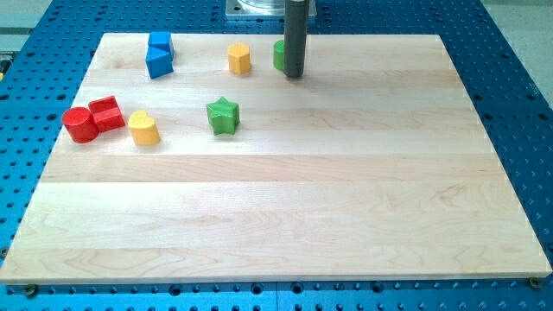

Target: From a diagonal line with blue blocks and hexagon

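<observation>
Two blue blocks touch at the view's top left: a blue cube (161, 42) above a blue triangle-like block (157, 63). A yellow hexagon (239, 58) stands to their right. My tip (295, 75) is at the lower end of the dark rod, to the right of the yellow hexagon. It stands right against a green block (279, 54), which the rod partly hides.
A green star (223, 115) lies near the middle left. A red cylinder (79, 124), a red cube (107, 113) and a yellow rounded block (143, 128) sit in a row at the left edge of the wooden board (285, 207).
</observation>
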